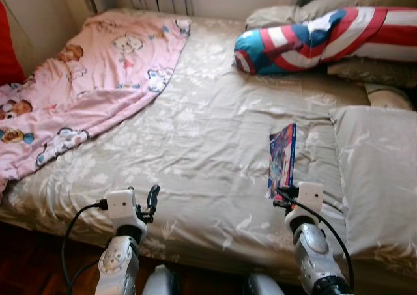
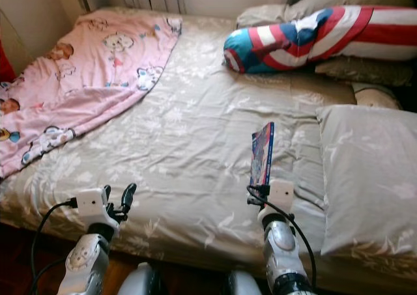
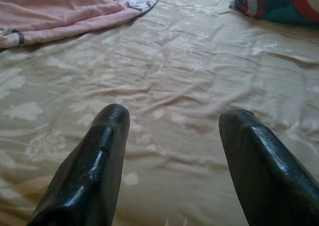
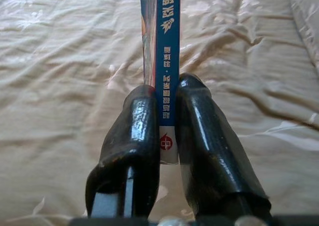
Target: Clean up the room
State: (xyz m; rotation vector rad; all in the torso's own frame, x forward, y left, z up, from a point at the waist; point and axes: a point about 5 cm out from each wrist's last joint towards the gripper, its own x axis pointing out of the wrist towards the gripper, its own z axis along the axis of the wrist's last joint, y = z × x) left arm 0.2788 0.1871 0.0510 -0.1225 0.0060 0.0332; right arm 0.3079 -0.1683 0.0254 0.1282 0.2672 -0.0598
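From the head camera, both silver arms reach forward over the near edge of a bed (image 1: 195, 139) covered in a beige floral sheet. The right claw (image 1: 279, 192) is raised above the sheet, clamped on the lower end of a thin blue book (image 1: 282, 157), which stands on edge and nearly upright over the mattress, just beside a grey-beige pillow (image 1: 374, 171) on the robot's right. The left claw (image 1: 152, 200) is held low near the bed's front edge, empty. A pink cartoon-print blanket (image 1: 91, 80) lies crumpled across the far left of the bed, and a long red, white and blue striped cushion (image 1: 319, 38) rests against more pillows at the head, well apart from the book.

The left wrist camera shows the two black fingers (image 3: 94, 171) spread wide apart over the bare sheet, gripping nothing, with the pink blanket and the striped cushion at the far side of the bed.

The right wrist camera shows both fingers (image 4: 134, 146) pressed tight against either face of the book, its blue spine with white printed characters and a small red mark running away from the claw; the rumpled sheet lies beyond it.
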